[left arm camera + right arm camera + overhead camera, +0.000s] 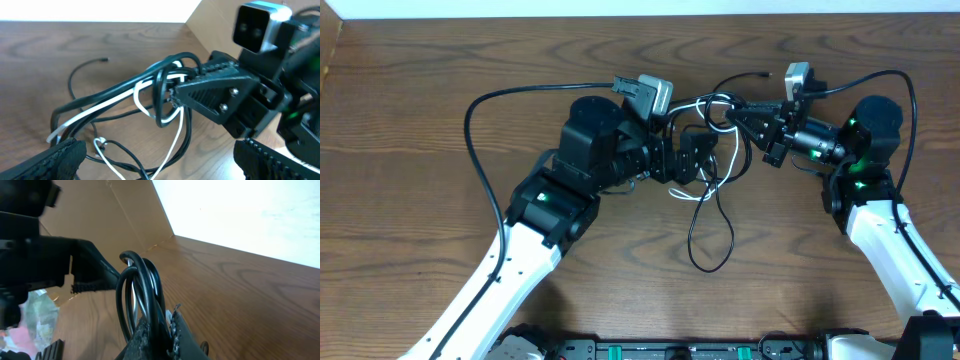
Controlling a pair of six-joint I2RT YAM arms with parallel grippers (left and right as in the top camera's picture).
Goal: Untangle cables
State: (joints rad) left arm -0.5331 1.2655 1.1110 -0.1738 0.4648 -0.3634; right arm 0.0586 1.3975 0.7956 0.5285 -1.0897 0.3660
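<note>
Cables (117,94) look limp, light. Right jaws pinch the looped bundle; left jaws wide, empty. Best grip: one strand beside the tangle.

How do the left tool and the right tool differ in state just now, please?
The left tool stands wide open; the right tool is shut. The right tool pinches a loop of the cables; the left tool grips nothing, with the cables merely passing between its fingers. Both point at the same cables, above the table.
</note>
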